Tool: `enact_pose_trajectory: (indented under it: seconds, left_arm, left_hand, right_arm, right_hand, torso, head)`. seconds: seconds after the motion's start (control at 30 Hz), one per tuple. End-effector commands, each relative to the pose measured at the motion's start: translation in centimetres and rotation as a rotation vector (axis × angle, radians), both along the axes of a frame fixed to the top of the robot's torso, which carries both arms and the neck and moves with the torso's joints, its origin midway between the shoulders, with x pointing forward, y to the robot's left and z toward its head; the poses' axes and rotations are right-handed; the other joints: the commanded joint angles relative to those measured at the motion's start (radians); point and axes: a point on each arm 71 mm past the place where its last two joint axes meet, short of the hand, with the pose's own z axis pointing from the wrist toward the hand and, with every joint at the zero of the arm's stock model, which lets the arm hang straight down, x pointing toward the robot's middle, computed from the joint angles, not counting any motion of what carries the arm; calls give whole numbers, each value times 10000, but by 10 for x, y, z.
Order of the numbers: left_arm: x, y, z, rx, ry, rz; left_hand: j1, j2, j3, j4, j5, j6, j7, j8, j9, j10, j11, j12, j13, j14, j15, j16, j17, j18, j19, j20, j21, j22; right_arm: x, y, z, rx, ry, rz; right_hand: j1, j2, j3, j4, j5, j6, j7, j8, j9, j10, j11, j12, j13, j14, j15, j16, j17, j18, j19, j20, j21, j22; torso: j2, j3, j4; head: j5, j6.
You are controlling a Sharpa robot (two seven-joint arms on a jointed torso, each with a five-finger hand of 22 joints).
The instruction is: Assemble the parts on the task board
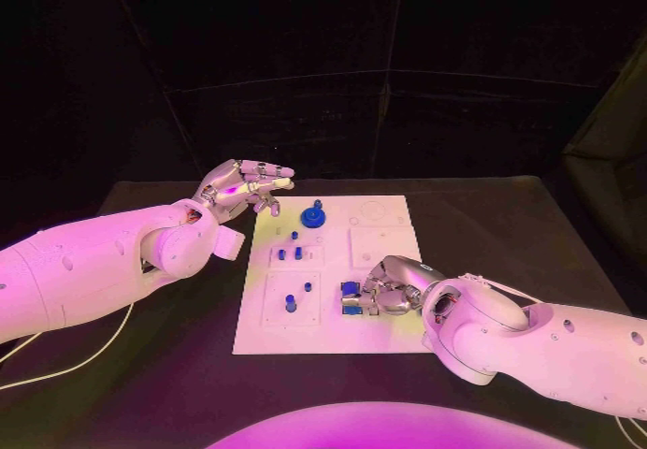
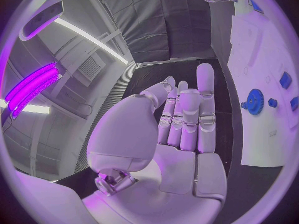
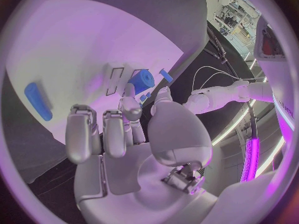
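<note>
Head view: the white board [image 1: 330, 323] lies mid-desk [image 1: 512, 215]. The left hand [image 1: 243, 185] hovers off the board's far left corner, fingers together and holding nothing. A blue gear [image 1: 313, 218] stands near the board's far edge; small blue parts [image 1: 289, 253] sit along its left half. The right hand [image 1: 384, 288] hovers over the board's right side, fingers curled.

Left wrist view: the palm is wide, fingers straight; the gear [image 2: 253, 101] stands beside them.

Right wrist view: fingertips hang above the board, touching no blue piece.
</note>
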Motion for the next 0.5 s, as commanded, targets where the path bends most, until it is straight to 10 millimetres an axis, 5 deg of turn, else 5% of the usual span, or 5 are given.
enact_pose_trajectory:
  seconds: [0.03,0.27,0.5]
  left_arm:
    - [0,0,1,-105,-15,-82]
    - [0,0,1,-102,-4,-84]
    - [0,0,1,-103,1,-89]
  left_hand:
    - [-3,-12,-58,11,26,-17,61,15,-12,-58,-11,32,14,-80,-13,30,-10,131,21,21,-29,-10]
    - [-3,-12,-58,11,26,-17,61,15,-12,-58,-11,32,14,-80,-13,30,-10,131,21,21,-29,-10]
    - [-3,-12,-58,11,26,-17,61,15,-12,-58,-11,32,14,-80,-13,30,-10,131,21,21,-29,-10]
  right_arm:
    - [0,0,1,166,-56,79]
    - [-1,-3,3,209,-81,152]
    - [-2,-3,3,182,-41,305]
  right_hand:
    - [-93,-14,-47,9,-54,-27,10,-39,12,23,-23,12,8,585,-37,-25,92,-148,196,-17,37,471]
    - [2,21,-4,-33,-24,-25,11,-39,21,28,-21,20,22,588,-34,-20,108,-151,200,-13,43,484]
    - [1185,227,249,-361,189,-22,11,-44,70,45,-22,30,71,595,-34,-19,137,-151,199,-9,45,497]
  torso:
    - [-1,-6,-8]
    - [-9,3,-4]
    - [-6,0,-2]
  head:
    - [15,-14]
    - [13,-21]
    - [13,-20]
